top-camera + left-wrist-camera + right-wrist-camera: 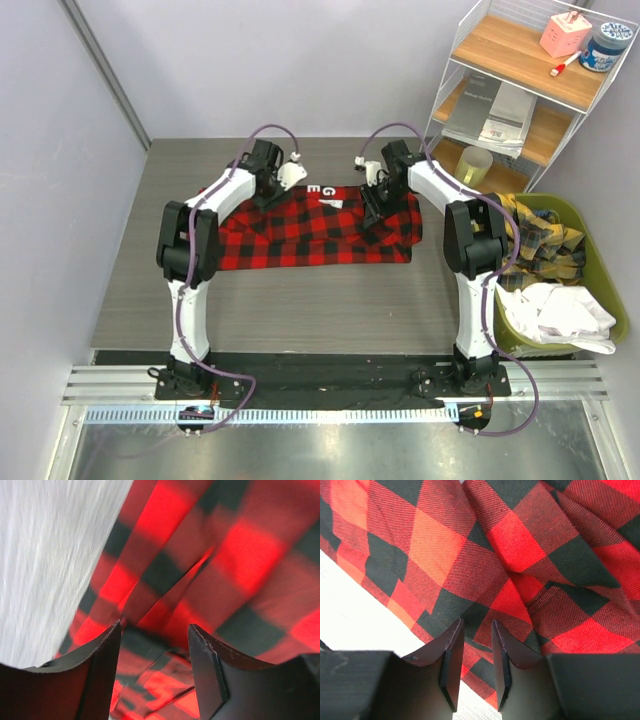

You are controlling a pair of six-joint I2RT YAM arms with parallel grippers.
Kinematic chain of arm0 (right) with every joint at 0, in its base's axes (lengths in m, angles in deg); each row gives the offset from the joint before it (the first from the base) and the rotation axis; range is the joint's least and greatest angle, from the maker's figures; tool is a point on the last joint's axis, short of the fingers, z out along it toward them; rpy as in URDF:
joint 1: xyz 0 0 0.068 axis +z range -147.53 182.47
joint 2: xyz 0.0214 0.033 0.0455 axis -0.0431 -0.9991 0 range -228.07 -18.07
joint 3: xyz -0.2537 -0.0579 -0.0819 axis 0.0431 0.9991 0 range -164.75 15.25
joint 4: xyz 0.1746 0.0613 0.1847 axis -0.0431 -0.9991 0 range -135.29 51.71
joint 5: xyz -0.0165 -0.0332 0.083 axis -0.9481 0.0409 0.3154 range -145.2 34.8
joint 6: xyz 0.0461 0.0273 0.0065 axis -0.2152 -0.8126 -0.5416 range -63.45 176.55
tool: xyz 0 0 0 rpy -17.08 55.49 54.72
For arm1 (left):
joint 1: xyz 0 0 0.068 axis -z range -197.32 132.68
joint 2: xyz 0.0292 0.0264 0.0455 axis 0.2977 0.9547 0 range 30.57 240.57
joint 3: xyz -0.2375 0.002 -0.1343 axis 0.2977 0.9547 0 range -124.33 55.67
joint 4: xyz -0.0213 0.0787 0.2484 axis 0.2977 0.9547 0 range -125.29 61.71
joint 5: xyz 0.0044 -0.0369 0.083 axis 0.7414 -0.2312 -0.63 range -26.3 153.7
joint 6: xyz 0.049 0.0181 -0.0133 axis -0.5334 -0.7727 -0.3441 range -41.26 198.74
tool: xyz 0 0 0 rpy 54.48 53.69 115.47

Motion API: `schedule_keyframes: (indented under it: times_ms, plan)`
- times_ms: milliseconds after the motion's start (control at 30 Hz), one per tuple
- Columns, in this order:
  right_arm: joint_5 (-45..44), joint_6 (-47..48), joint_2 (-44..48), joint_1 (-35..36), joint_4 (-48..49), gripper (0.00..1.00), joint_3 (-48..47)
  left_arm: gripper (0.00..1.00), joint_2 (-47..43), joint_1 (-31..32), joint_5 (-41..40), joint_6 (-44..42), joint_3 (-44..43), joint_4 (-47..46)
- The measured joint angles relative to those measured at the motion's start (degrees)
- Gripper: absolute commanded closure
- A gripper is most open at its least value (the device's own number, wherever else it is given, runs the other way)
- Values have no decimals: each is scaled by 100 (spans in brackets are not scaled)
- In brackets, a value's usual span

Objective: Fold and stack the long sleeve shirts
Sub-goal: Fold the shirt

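A red-and-black check long sleeve shirt [310,232] lies spread across the middle of the grey table [300,295], its white lettered patch [322,190] at the far edge. My left gripper [268,195] is low over the shirt's far left part. In the left wrist view its fingers [156,625] stand wide apart, with rumpled folds of the shirt [240,555] under the gap. My right gripper [372,212] is over the shirt's far right part. Its fingers [478,621] are a narrow gap apart above the shirt [520,540] near its hem, with nothing pinched.
A green bin [598,262] stands to the right of the table, holding a yellow plaid garment [545,240] and a white one [560,310]. A white wire shelf [520,80] with small items rises at the back right. Bare table [45,555] shows left of the shirt.
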Motion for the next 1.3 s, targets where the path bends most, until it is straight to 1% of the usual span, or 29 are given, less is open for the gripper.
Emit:
schedule_keyframes:
  times_ms: [167,300,400,467,567,633,733,800,933,1033,1100,1200,1300]
  plan:
    - [-111,-59,-13,0,37,71,57,46,28,-400,-680,-103,0,424]
    - [-319,-57,-13,0,55,71,107,46,-330,-859,-824,-105,227,885]
    - [-498,-55,-13,17,59,71,109,41,-1137,-1259,-682,-155,850,1250]
    - [-562,-57,-13,37,52,70,101,37,-1600,-1482,-487,-179,1067,1456]
    - [-619,-57,-13,70,4,70,28,35,-2081,-1720,-26,-195,1143,1587]
    - [-638,-55,-7,81,-11,70,-63,34,-2162,-1735,260,-188,1115,1572]
    - [-645,-11,74,81,-31,70,-101,35,-1917,-1648,699,-101,942,1563]
    - [-640,37,173,81,-61,70,-96,36,-1565,-1604,911,9,680,1558]
    - [-595,105,424,114,-116,70,-48,37,-758,-1545,1091,160,94,1462]
    - [-601,114,455,225,-116,71,26,39,-214,-1517,1023,155,-332,1394]
    - [-660,125,426,374,-140,71,59,40,116,-1510,841,122,-540,1346]
    - [-708,127,350,595,-146,71,44,42,380,-1523,560,-7,-538,1335]
    - [-732,131,214,756,-205,71,-125,45,444,-1604,295,-96,-232,1298]
